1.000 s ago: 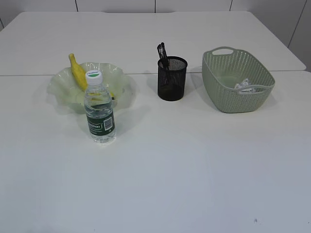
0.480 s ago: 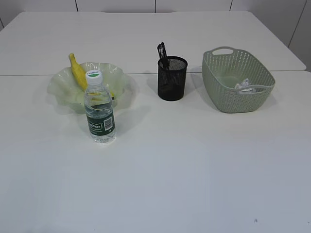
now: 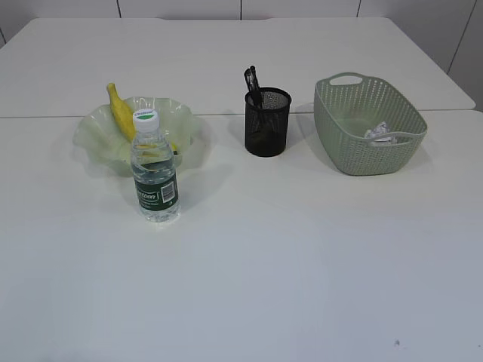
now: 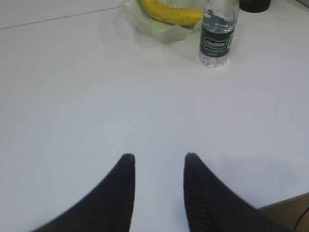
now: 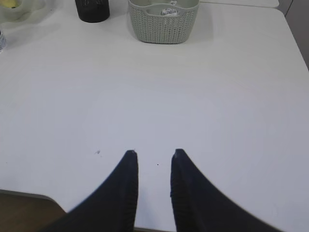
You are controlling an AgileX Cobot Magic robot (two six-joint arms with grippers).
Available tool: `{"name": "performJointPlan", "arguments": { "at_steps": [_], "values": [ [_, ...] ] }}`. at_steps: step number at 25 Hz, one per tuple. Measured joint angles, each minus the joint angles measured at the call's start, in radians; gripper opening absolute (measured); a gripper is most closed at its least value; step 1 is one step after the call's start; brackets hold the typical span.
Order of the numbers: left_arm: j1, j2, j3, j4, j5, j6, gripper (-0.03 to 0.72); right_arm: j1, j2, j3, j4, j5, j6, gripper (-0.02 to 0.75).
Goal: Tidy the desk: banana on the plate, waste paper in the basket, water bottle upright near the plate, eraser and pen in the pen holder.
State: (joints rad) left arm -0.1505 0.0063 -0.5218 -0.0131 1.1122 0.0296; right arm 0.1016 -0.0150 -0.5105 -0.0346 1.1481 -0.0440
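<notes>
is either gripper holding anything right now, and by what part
Nothing is held: the left gripper and the right gripper both have open, empty jaws above the bare table.

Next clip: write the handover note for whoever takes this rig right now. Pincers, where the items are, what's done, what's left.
Left pincer: open, empty, over bare table.
Right pincer: open, empty, near the table's front edge.
Banana lies on the plate.
Water bottle stands upright just in front of the plate.
Waste paper is in the basket.
Pen stands in the pen holder; eraser not visible, presumably inside.
Nothing loose on the table; job looks done.
</notes>
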Motion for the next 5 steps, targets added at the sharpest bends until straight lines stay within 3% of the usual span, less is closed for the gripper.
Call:
{"name": "performJointPlan", "arguments": {
  "at_steps": [5],
  "values": [
    [0.000, 0.000, 0.000, 0.000, 0.000, 0.000, 0.239, 0.000, 0.000, 0.000, 0.000, 0.001, 0.000, 0.176]
  ]
}}
